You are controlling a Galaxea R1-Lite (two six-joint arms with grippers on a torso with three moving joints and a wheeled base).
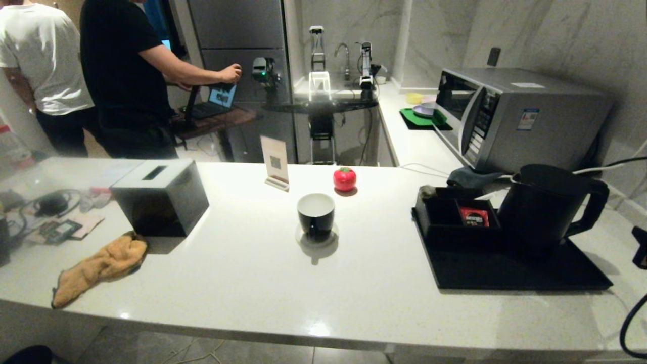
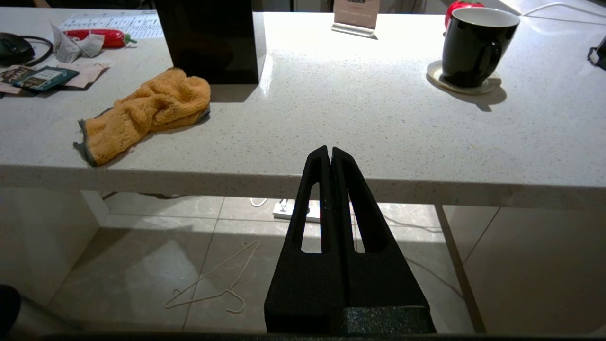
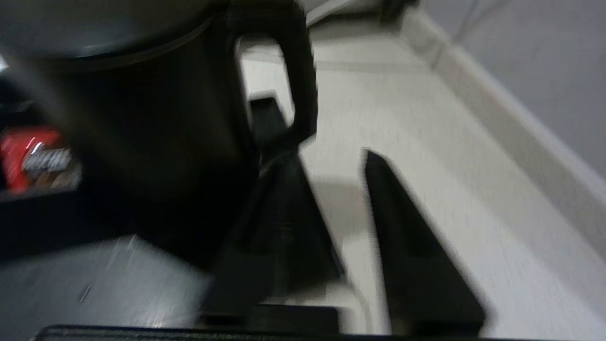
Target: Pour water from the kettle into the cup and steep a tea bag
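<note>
The cup (image 1: 316,215), glossy black with a white inside, stands on a small coaster mid-counter and also shows in the left wrist view (image 2: 476,45). I see no water in it. The matte black kettle (image 1: 543,207) stands on a black tray (image 1: 510,270) at the right, its loop handle (image 3: 298,80) pointing right. My right gripper (image 3: 329,156) is open just short of that handle, with nothing between its fingers. My left gripper (image 2: 330,150) is shut and empty, above counter height before the counter's front edge. A red sachet (image 1: 473,216) lies in the black compartment box (image 1: 445,212); whether it is the tea bag I cannot tell.
A microwave (image 1: 510,119) stands behind the kettle. On the left of the counter are a dark tissue box (image 1: 162,197), an orange cloth (image 1: 101,265) and assorted clutter (image 1: 50,217). A card stand (image 1: 275,162) and a red tomato-shaped timer (image 1: 344,179) sit behind the cup. Two people stand at the back left.
</note>
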